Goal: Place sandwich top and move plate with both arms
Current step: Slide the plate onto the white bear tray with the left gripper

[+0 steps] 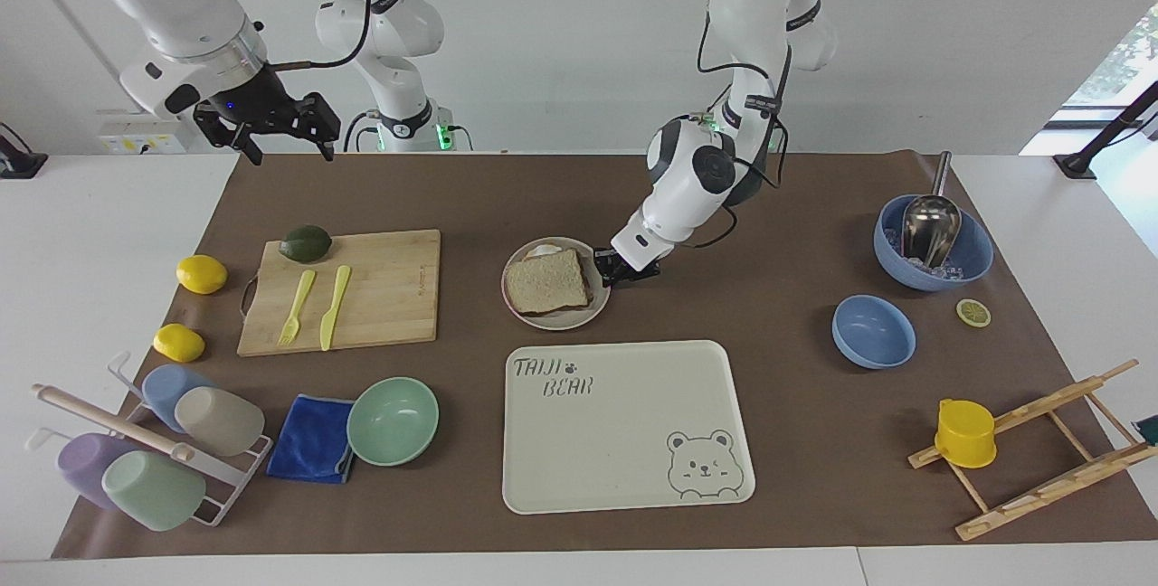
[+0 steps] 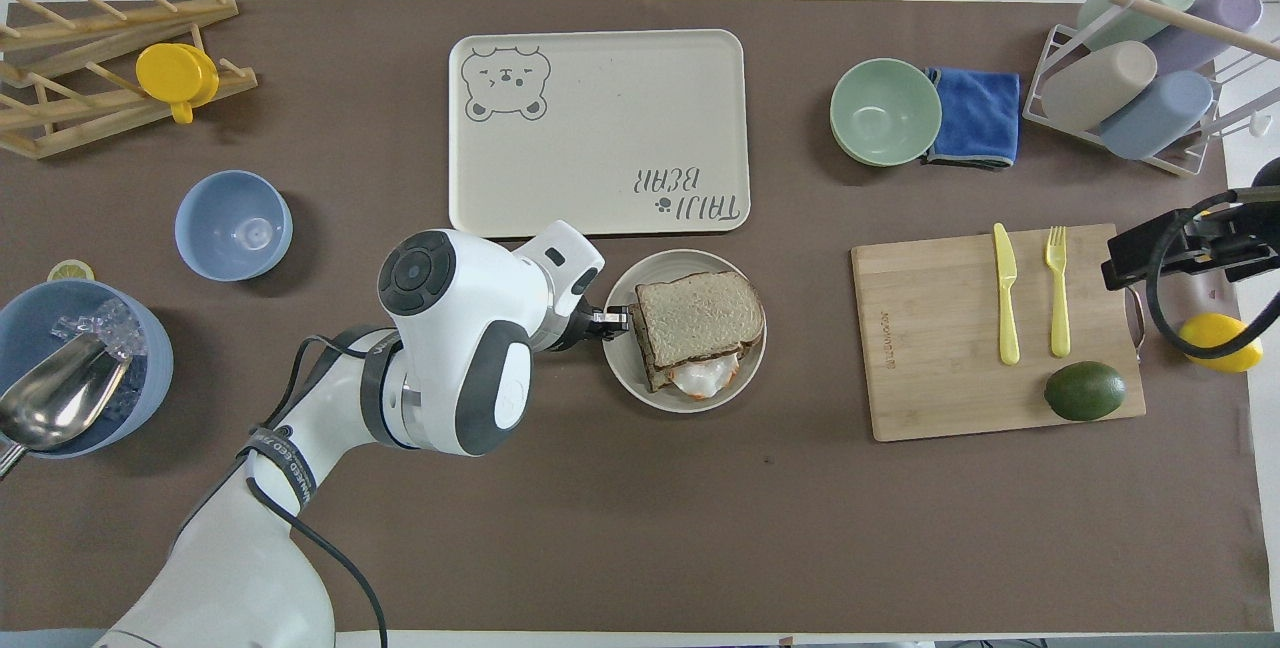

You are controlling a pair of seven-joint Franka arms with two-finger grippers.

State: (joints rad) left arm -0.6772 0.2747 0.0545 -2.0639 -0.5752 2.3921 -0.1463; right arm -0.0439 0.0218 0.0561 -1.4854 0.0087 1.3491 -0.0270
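Tray [image 1: 624, 441] reads "TAIJI BEAR"; left claw [image 1: 604, 268] pinching plate [image 1: 543, 319] rim; right claw [image 1: 280, 129] spread

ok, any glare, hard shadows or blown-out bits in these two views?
Facing view: bright window patch in the top-right corner; soft shadows only, a faint one under the plate; scoop glints. Overhead view: even light, soft shadow beside the green bowl, the left arm hides part of the mat.

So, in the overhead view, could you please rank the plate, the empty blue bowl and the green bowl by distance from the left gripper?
From the left gripper:
1. Plate, at its fingertips.
2. Green bowl, toward the right arm's end, beside the blue cloth.
3. Empty blue bowl, toward the left arm's end.
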